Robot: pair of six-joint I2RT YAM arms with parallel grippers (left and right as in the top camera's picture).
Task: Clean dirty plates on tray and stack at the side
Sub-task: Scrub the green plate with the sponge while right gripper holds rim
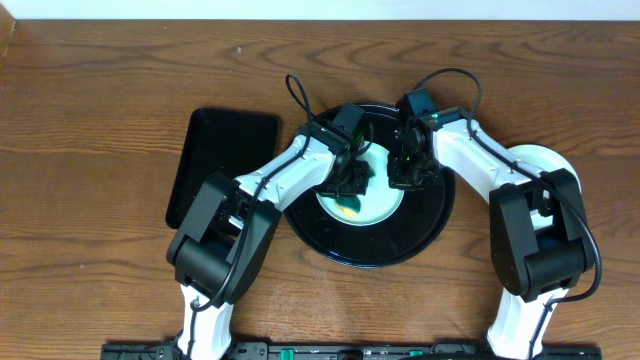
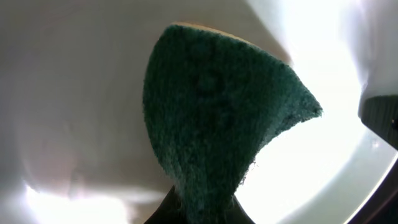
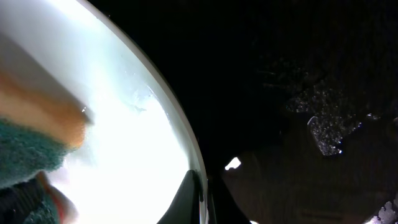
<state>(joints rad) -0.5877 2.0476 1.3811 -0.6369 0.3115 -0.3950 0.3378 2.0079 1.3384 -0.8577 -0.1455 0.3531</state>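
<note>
While the left tool (image 1: 355,182) grips a green sponge (image 2: 211,112), the right tool (image 1: 405,178) pinches the mint-blue plate (image 1: 381,206) at 3 o'clock.

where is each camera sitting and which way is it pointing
overhead: above the table, looking down at the large round glossy black tray; left arm and right arm show.
left wrist: on the left gripper, facing its green scouring sponge on the pale mint round plate; fingers at bottom.
right wrist: on the right gripper, looking along the plate rim it pinches; fingers at bottom.
both wrist views share sponge and plate.
</note>
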